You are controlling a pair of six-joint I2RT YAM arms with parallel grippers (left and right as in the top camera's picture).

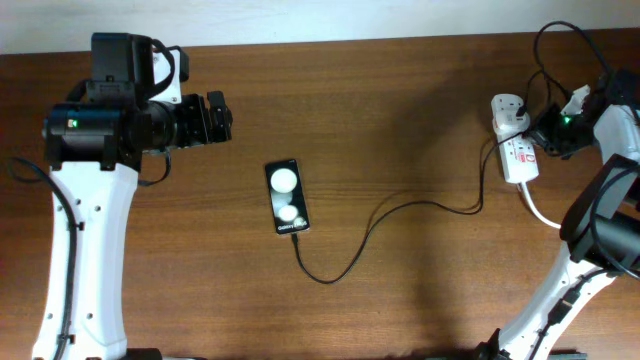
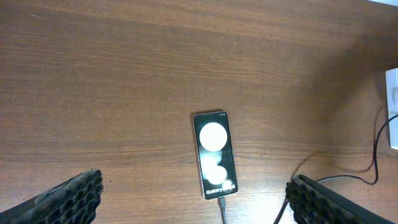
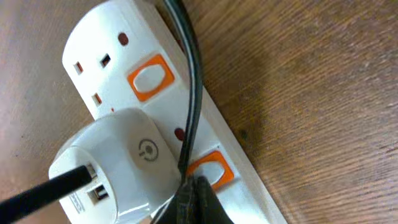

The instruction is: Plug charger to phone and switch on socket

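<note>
Now at socket (image 3: 87,56) by table's (image 1: 400,100) right edge w/ rt pincer (image 3: 196,199) closed, tip right on orange switch (image 3: 214,169) beside charger's (image 3: 118,168) adapter; phone (image 1: 286,197) mid-table, already plugged; left pincer (image 1: 222,117) gaping, far off.

Overhead top-down, left wrist shares phone (image 2: 214,154), right wrist seemingly tilted, near socket (image 3: 149,31)

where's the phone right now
In the overhead view the phone lies flat near the table's middle, just in front of the left gripper, with the charger cable running from its lower end toward the socket on the right arm's side.
</note>
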